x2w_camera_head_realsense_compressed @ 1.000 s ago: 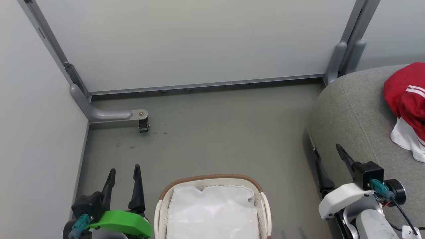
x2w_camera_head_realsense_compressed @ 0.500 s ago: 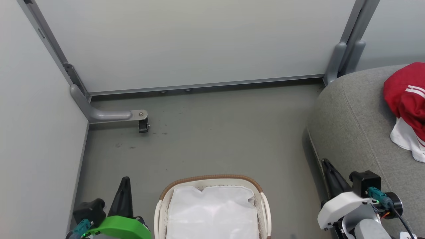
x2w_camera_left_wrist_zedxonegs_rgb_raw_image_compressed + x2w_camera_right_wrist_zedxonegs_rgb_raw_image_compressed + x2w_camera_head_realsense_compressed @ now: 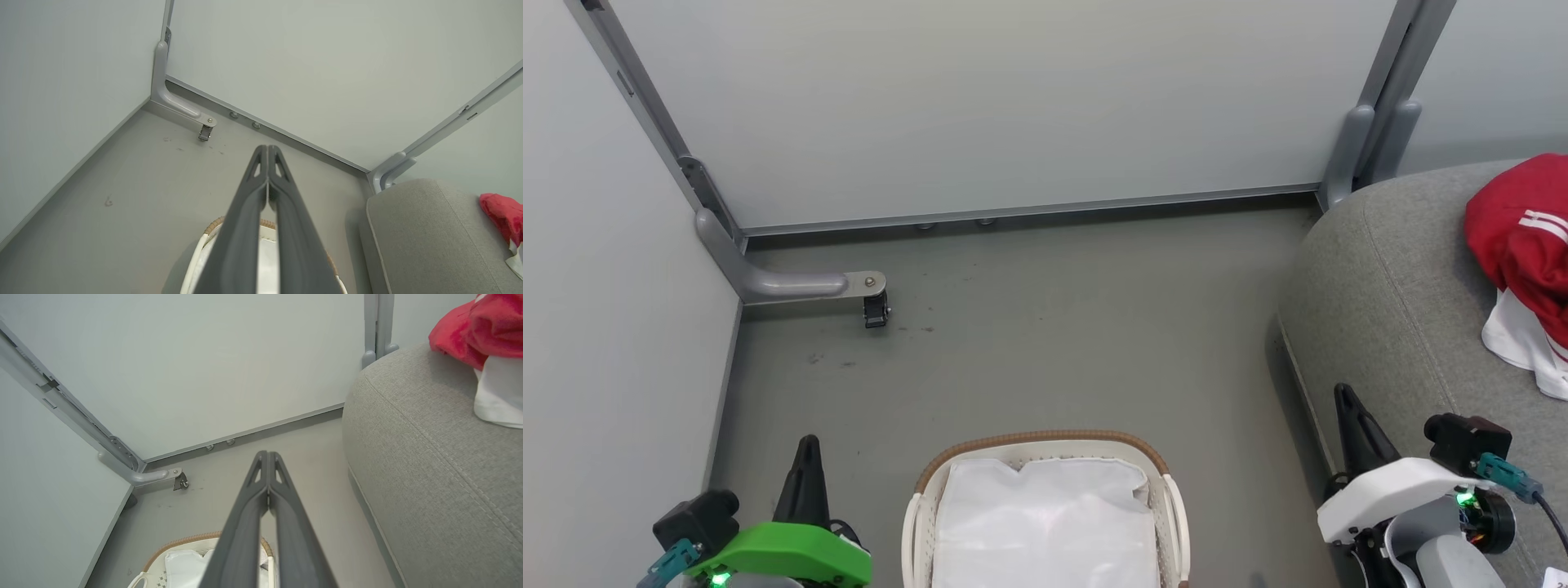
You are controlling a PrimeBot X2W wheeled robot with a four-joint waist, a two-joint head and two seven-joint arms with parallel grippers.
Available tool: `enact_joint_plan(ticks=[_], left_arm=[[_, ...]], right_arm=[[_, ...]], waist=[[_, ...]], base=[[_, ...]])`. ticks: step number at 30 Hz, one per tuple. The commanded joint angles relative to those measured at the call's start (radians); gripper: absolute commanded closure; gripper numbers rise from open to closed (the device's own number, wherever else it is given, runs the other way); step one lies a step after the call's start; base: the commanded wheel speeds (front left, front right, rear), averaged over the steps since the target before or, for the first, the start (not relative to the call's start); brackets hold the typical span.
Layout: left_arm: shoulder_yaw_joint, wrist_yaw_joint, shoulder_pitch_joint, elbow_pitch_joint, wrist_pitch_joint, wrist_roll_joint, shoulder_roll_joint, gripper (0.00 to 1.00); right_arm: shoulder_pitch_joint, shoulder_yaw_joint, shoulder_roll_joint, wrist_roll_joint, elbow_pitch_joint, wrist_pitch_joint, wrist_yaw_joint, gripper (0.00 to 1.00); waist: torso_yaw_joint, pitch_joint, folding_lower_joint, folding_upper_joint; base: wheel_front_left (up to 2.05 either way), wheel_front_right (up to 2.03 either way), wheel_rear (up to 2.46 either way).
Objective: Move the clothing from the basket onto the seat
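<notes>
1. At lower left, the left gripper (image 3: 807, 453) is seen with fingers pressed together, nothing held; at lower right, the right gripper (image 3: 1344, 402) likewise;
2. At bottom centre, the basket (image 3: 1045, 438) is lined by a white sheet (image 3: 1045, 523);
3. At the right edge, the clothing (image 3: 1515, 237) is heaped on the seat (image 3: 1388, 286).

Green left shell (image 3: 784, 554), white right shell (image 3: 1388, 490)

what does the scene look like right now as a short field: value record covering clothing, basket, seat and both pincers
clothing: red with white parts, piled on the seat, cut off by the head view's right edge
seat: grey, to the robot's right
basket: on the floor between the arms, partly cut off by the head view's bottom edge
basket contents: white sheet; no red fabric in the visible part
left pincer: shut, empty, left of the basket
right pincer: shut, empty, by the seat's edge
</notes>
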Motion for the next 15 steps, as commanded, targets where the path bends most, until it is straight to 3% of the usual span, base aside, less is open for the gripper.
enact_joint_plan(ticks=[1, 15], left_arm=[[0.012, -0.006, -0.022, -0.019, 0.010, -0.038, 0.001, 1.00], [0.050, -0.015, -0.034, -0.040, 0.066, -0.221, 0.001, 1.00]], right_arm=[[-0.006, -0.006, -0.006, 0.045, -0.022, 0.009, 0.000, 1.00], [0.002, -0.021, -0.008, 0.273, -0.051, 0.063, 0.000, 1.00]], waist=[[0.000, 0.000, 0.0000, 0.0000], [-0.001, -0.002, 0.0000, 0.0000]], base=[[0.00, 0.00, 0.00], [0.00, 0.00, 0.00]])
